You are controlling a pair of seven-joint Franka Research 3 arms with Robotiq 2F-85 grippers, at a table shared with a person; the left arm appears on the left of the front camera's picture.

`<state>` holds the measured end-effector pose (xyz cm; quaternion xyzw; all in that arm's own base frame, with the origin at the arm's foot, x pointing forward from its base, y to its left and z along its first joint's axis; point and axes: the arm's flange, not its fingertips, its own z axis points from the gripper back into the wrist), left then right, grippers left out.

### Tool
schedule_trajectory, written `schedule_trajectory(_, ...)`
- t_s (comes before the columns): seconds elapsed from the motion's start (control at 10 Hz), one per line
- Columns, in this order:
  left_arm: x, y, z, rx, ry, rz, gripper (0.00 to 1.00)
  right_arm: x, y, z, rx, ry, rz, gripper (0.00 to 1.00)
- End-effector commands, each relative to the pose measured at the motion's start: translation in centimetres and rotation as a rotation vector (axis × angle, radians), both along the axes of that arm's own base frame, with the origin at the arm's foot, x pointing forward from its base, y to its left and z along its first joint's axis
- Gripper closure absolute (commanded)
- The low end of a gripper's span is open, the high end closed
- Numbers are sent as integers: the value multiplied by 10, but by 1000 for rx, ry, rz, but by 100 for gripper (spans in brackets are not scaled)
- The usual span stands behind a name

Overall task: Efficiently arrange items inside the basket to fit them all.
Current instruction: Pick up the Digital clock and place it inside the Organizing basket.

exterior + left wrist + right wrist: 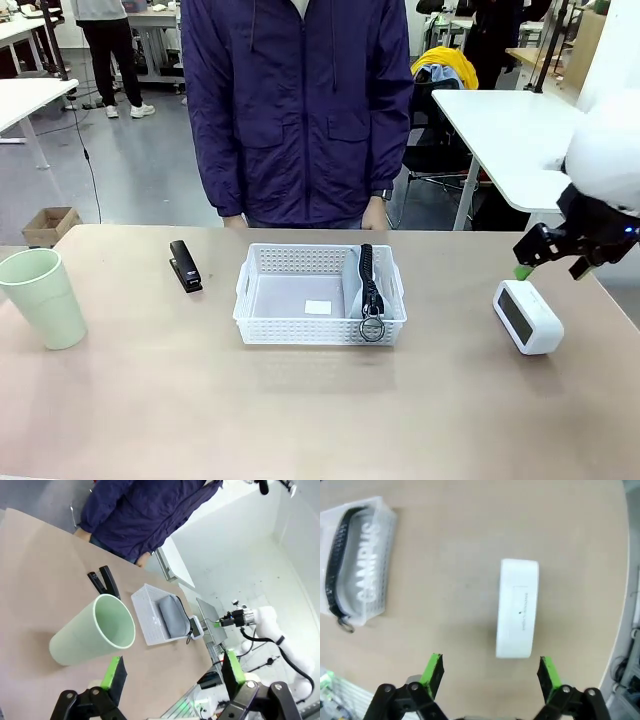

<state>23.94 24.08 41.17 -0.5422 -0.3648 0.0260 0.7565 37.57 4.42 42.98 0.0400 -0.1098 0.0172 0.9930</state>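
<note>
The white clock (517,607) lies on the counter (450,400) right of the basket (300,330), just ahead of the right fingers (548,675), which are spread wide and empty. Its long axis runs crosswise to their closing line, so a pinch across its narrow width looks natural.

Floor: the grey floor (140,170) is stretching behind, with a cardboard box (48,225) sitting on it at the left.
Furniture: a white table (500,125) is standing at the right — a yellow cloth (447,62) is draping a chair (428,130).

basket (320,300): perforated white plastic | cup (42,297): matt plastic | clock (527,316): smooth plastic
</note>
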Motion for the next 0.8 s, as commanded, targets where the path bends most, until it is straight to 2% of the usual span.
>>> schedule_trajectory(0.0, 0, 0, 1, -4, -35, -3, 0, 27, -7, -18, 0, 30, -91, 0)
schedule_trajectory(0.4, 0, 0, 1, -4, -35, -3, 0, 52, -12, -72, 26, 116, -87, 0)
schedule_trajectory(0.7, 0, 0, 1, -4, -35, -3, 0, 65, -8, -98, 0, 168, -98, 0)
